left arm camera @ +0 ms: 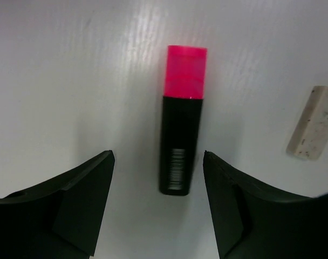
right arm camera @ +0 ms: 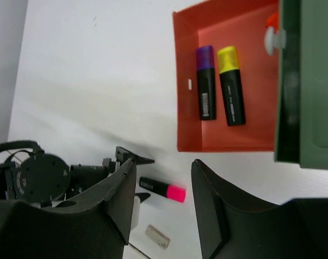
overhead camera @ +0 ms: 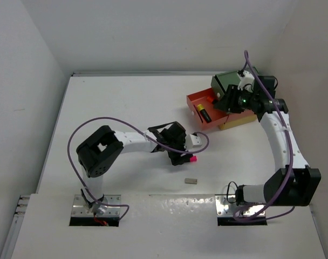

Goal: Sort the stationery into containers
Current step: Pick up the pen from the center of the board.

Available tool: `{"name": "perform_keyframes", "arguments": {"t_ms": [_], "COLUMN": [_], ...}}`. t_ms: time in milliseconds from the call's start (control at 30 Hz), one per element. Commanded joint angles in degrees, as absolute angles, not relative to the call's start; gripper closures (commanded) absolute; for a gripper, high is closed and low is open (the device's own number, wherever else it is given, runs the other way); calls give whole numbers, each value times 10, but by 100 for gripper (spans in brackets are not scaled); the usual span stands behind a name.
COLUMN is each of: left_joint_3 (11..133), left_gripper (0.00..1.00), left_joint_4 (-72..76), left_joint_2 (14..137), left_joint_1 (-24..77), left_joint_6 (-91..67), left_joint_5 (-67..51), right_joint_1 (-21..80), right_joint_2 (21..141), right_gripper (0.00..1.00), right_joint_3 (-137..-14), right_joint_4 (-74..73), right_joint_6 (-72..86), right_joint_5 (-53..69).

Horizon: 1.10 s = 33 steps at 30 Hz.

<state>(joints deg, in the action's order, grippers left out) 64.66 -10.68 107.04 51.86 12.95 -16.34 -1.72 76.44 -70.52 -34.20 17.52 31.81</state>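
Observation:
A pink-capped black highlighter (left arm camera: pixel 182 118) lies flat on the white table. My left gripper (left arm camera: pixel 158 155) is open, with one finger on each side of the highlighter's black end, and a gap shows on both sides. In the top view it is low over the table (overhead camera: pixel 181 156), with the pink cap (overhead camera: pixel 191 159) sticking out. A small grey eraser (overhead camera: pixel 191 181) lies close by. The coral-red drawer (right arm camera: pixel 185 116) is pulled out, and a purple-capped highlighter (right arm camera: pixel 206 82) and a yellow-capped highlighter (right arm camera: pixel 231 86) lie in it. My right gripper (right arm camera: pixel 164 163) hangs open and empty above that drawer's front.
The green box (overhead camera: pixel 227 82) sits on top of the drawer stack at the back right. A strip of the yellow one (overhead camera: pixel 240 123) shows beneath the coral drawer. White walls close in the table at the left, back and right. The eraser (left arm camera: pixel 313 123) lies to the right of the left fingers.

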Motion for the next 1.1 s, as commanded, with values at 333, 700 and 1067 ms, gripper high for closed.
{"name": "perform_keyframes", "arguments": {"t_ms": [333, 700, 1067], "left_joint_3": [672, 586, 685], "left_gripper": [47, 89, 99], "left_joint_4": [-103, -64, -26], "left_joint_2": [1129, 963, 880], "left_joint_1": [559, 436, 300], "left_joint_6": [120, 57, -157], "left_joint_5": [-140, -217, -316], "right_joint_1": [-67, -40, 96], "right_joint_2": [730, 674, 727], "right_gripper": [58, 55, 44], "right_joint_3": [-667, -600, -603], "right_joint_4": [-316, -215, -65], "right_joint_6": [204, 244, 440], "right_joint_5": [382, 398, 341]}}
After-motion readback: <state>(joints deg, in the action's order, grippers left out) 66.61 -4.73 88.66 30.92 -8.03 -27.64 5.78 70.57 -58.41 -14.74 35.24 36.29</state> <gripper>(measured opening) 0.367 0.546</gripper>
